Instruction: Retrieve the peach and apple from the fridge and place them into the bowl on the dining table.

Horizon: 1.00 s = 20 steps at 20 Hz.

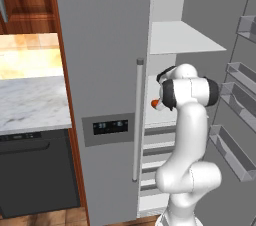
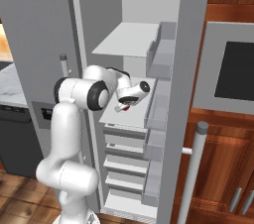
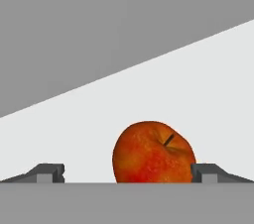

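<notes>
The fridge (image 1: 105, 45) stands with its right door swung open onto white shelves. In the hand view the apple (image 3: 151, 152), deep orange-red with a dark stem, rests on a white shelf (image 3: 208, 79) close in front of the hand. My gripper (image 3: 128, 172) is open, its two fingertips level with the apple's lower half, the right one touching its edge and the left one well clear. From the left base view a sliver of the apple (image 1: 155, 103) shows beside the arm. The right base view has the gripper (image 2: 124, 106) over the middle shelf. The peach, bowl and dining table are out of view.
Door bins (image 1: 235, 120) line the open fridge door on the right. A marble counter (image 1: 30, 105) over a dark appliance (image 1: 35, 170) lies left of the fridge. Wood cabinets with a built-in oven (image 2: 233, 69) stand on the far right. Drawers (image 2: 124, 158) sit below the shelf.
</notes>
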### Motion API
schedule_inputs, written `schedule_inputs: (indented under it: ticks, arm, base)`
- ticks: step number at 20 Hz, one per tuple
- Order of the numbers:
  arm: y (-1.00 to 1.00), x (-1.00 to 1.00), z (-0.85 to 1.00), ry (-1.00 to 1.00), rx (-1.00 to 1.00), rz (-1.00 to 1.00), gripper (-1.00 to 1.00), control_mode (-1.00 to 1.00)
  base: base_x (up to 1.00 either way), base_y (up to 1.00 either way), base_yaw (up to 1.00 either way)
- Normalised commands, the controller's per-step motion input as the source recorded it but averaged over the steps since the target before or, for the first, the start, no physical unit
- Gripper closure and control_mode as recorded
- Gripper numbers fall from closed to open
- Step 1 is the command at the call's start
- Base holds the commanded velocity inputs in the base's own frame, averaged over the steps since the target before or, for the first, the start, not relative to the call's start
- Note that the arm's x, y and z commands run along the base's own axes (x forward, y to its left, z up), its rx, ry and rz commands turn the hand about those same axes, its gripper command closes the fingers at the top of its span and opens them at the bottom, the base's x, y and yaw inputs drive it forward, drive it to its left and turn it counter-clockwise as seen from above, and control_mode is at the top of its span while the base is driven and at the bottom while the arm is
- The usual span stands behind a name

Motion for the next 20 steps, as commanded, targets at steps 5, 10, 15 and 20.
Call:
schedule_inputs:
  ticks: [5, 10, 15, 20]
  arm:
    - [0.27, -0.01, -0.52, -0.01, -0.06, 0.05, 1.00, -1.00]
    - [0.46, -0.13, -0.51, -0.09, -0.11, 0.02, 1.00, -1.00]
    - [0.03, -0.88, 0.04, -0.20, -0.03, 0.00, 1.00, -1.00]
    - [-0.03, -1.00, 0.33, -0.20, 0.00, -0.02, 1.00, -1.00]
  base:
    - [0.00, 0.00, 0.00]
    - [0.00, 0.00, 0.00]
    - [0.00, 0.00, 0.00]
    - [0.00, 0.00, 0.00]
